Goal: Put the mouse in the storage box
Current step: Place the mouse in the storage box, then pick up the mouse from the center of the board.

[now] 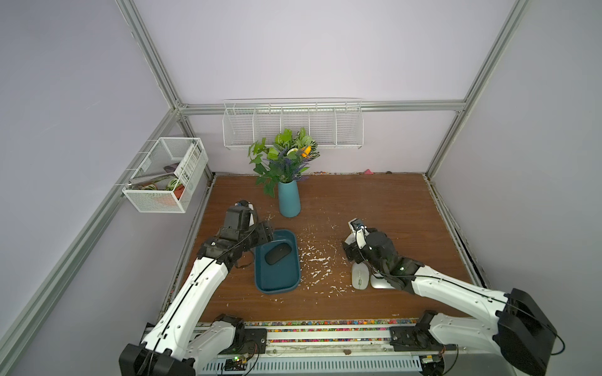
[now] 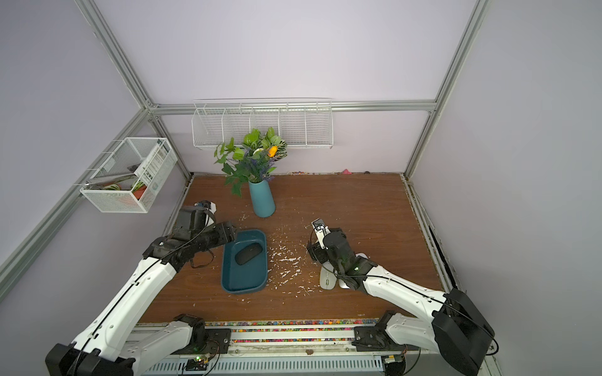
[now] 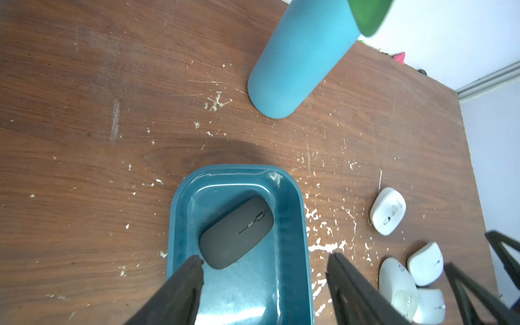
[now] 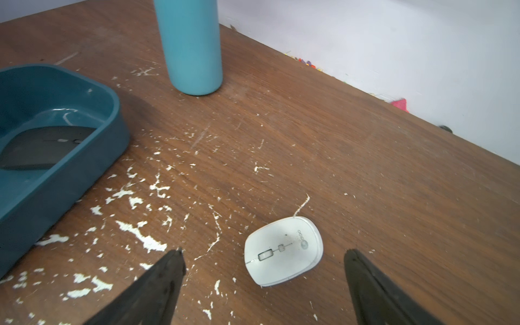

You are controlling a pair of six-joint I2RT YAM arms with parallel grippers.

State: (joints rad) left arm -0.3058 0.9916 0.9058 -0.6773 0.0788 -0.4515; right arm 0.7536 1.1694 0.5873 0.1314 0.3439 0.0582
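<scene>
The scuffed wooden counter (image 1: 374, 208) carries everything. The dark teal storage box (image 1: 277, 281) lies left of centre. A tall teal vase (image 1: 289, 198) of greenery stands upright behind it, apart from it.

The left pincer (image 3: 266, 267) hangs above the box with its jaws well apart and nothing held. One fingertip (image 3: 195, 267) seems close by the black mouse (image 3: 236, 232), but it is well above it and does not touch. The right pincer (image 4: 264, 253) is spread wide and grips nothing.

The black mouse lies flat and slantwise inside the box, in the end nearer the vase. A white mouse (image 4: 282, 250) lies on the counter between the right pincer's fingers, clear of both. Three more white mice (image 3: 398, 284) huddle together nearby on the counter, outside the box.
</scene>
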